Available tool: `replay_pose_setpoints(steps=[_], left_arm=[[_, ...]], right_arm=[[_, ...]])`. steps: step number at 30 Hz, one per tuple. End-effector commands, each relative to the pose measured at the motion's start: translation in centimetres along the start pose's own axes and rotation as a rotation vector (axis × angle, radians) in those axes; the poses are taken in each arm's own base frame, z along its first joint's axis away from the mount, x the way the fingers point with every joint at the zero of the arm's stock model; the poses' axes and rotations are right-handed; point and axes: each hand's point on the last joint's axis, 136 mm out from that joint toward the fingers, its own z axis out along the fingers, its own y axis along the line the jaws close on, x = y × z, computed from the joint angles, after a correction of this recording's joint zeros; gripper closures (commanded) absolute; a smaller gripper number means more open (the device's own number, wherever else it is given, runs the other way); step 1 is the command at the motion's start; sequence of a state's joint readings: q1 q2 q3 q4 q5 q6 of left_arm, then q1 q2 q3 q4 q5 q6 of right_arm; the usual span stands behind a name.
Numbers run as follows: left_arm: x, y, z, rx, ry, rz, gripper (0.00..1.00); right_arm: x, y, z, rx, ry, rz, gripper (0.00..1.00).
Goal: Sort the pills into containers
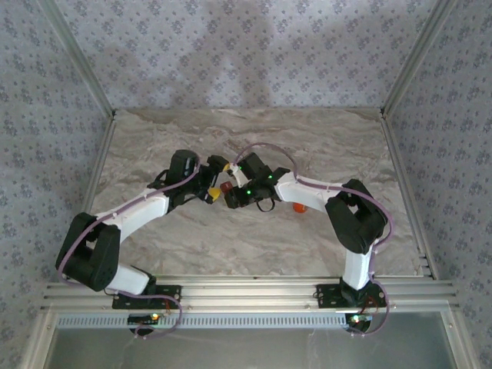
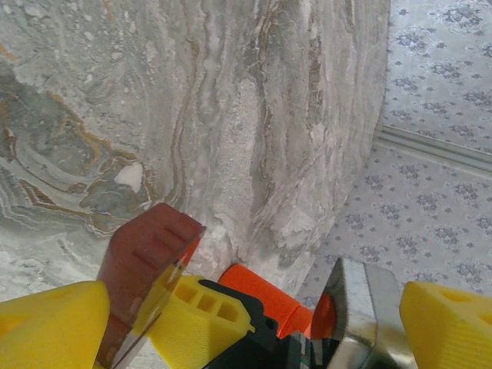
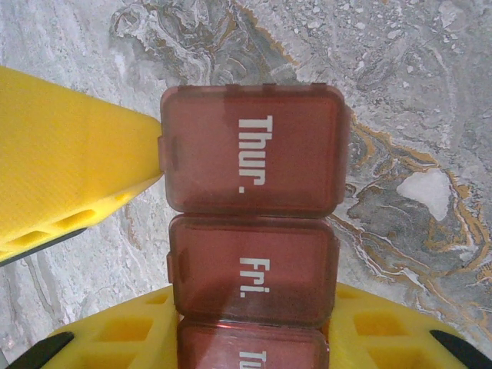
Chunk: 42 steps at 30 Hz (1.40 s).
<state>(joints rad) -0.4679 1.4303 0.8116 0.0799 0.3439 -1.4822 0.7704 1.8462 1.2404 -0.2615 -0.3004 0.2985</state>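
The containers point(image 3: 252, 150) are a reddish-brown strip of lidded cells marked "Thur.", "Fri." and a cut-off "Tu". My right gripper point(image 3: 250, 342) is shut on the strip, a yellow finger on each side near the "Fri." cell, holding it above the marble table. My left gripper point(image 2: 254, 327) stands wide open around the strip's free end point(image 2: 146, 254). One of its fingers point(image 3: 69, 169) is close beside the "Thur." cell. In the top view both grippers, left point(image 1: 209, 191) and right point(image 1: 229, 192), meet at mid-table. An orange bottle point(image 1: 299, 206) lies under the right arm. The pills are out of view.
The marble tabletop point(image 1: 254, 138) is bounded by aluminium rails and patterned walls. Beyond the right gripper's yellow finger point(image 2: 200, 315) the left wrist view shows the orange bottle point(image 2: 261, 296) and a silvery metal part point(image 2: 361, 307).
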Motion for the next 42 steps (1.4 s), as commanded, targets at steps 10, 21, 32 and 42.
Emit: replay_pose_setpoints(steps=[10, 21, 32, 42], left_arm=[[0.2, -3.0, 0.2, 0.07, 0.003, 0.026, 0.03], [2.0, -4.7, 1.3, 0.123, 0.072, 0.024, 0.03], [2.6, -9.4, -1.8, 0.235, 0.059, 0.051, 0.03], [-1.6, -4.0, -4.0, 0.034, -0.108, 0.146, 0.0]], right_arm=[[-0.5, 0.8, -0.2, -0.011, -0.007, 0.001, 0.7], [-0.5, 0.9, 0.3, -0.008, 0.0, -0.003, 0.7], [0.4, 0.0, 0.9, 0.01, 0.023, 0.004, 0.7], [3.3, -0.4, 0.2, 0.009, 0.133, -0.19, 0.67]])
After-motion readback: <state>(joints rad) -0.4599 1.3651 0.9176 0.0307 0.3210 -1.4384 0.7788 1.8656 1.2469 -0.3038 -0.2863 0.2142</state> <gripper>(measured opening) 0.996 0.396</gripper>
